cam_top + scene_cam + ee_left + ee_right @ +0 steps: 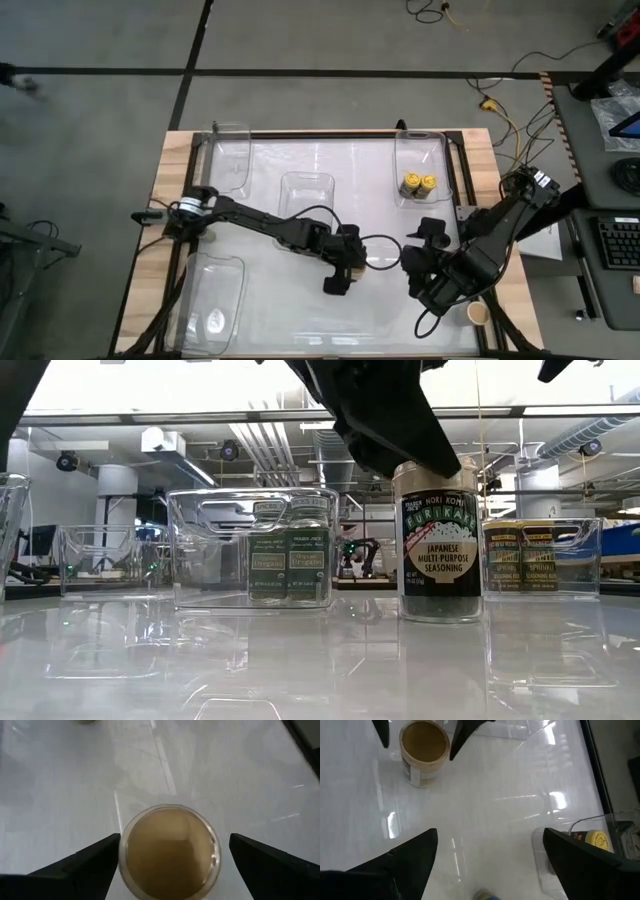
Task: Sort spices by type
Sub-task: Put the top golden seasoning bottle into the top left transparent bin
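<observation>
A tan-lidded spice jar (170, 851) fills the left wrist view, standing upright on the white table (240, 775) directly between the left gripper's (170, 865) two dark fingers (90, 865). The jaws stand wide open, one finger on each side of the lid the left-hand tip right at the jar's edge and a small gap on the right-hand side — nothing is gripped. In the low view the same jar (440, 540) shows its label (Japanese multi-purpose seasoning) with the dark gripper hanging over its lid.

From the right wrist view, that jar (424, 752) sits well ahead of the right gripper (490, 865), beyond its fingertips and between the other arm's two dark finger points. The right jaws are also spread wide and hold nothing; the top of another small jar, with some blue on it, shows between them at the bottom edge of the view. Off to one side of the right fingers a yellow-lidded jar (596, 839) rests inside a clear bin (555, 847).

From above, the left gripper (340, 272) and the right gripper (425, 268) face each other near the table's middle — close, not touching. Two yellow-lidded jars (418, 184) stand side by side in the clear bin (420, 150) beyond the right gripper. In the low view two green-labelled jars (288, 565) stand together in another clear bin (200, 550).
</observation>
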Available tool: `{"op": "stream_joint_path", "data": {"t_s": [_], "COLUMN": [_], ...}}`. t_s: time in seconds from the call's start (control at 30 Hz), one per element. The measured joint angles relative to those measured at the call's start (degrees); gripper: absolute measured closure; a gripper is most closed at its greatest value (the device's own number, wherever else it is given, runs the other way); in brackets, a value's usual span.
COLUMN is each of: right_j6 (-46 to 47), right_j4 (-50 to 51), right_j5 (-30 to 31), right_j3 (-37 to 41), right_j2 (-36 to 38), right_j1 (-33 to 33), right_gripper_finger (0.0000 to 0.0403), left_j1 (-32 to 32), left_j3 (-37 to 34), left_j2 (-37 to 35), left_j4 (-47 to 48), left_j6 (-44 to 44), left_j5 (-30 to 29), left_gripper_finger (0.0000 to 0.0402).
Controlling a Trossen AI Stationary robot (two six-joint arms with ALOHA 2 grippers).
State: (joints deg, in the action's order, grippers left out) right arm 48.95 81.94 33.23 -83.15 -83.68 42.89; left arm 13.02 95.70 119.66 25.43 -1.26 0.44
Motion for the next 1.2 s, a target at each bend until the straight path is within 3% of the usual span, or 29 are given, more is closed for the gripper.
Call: {"op": "stream_joint_path", "data": {"t_s": [0.6, 0.8, 1.2], "right_j6": [0.08, 0.11, -0.01], "right_j4": [-0.17, -0.21, -0.34], "right_j5": [1.47, 1.49, 3.09], "right_j3": [0.00, 0.00, 0.00], "right_j2": [0.00, 0.00, 0.00], "right_j1": [0.00, 0.00, -0.01], "right_gripper_finger": [0.0051, 0.0051, 0.0051], "left_j1": [0.00, -0.22, -0.53], "left_j3": [0.99, 4.51, 6.80], "left_j2": [1.89, 2.21, 2.21], "left_j4": [-1.36, 4.31, 5.85], "left_j6": [0.57, 1.80, 2.83], "left_j5": [-2.46, -2.44, -1.16], "left_gripper_finger": [0.0068, 0.0083, 0.0063]}}
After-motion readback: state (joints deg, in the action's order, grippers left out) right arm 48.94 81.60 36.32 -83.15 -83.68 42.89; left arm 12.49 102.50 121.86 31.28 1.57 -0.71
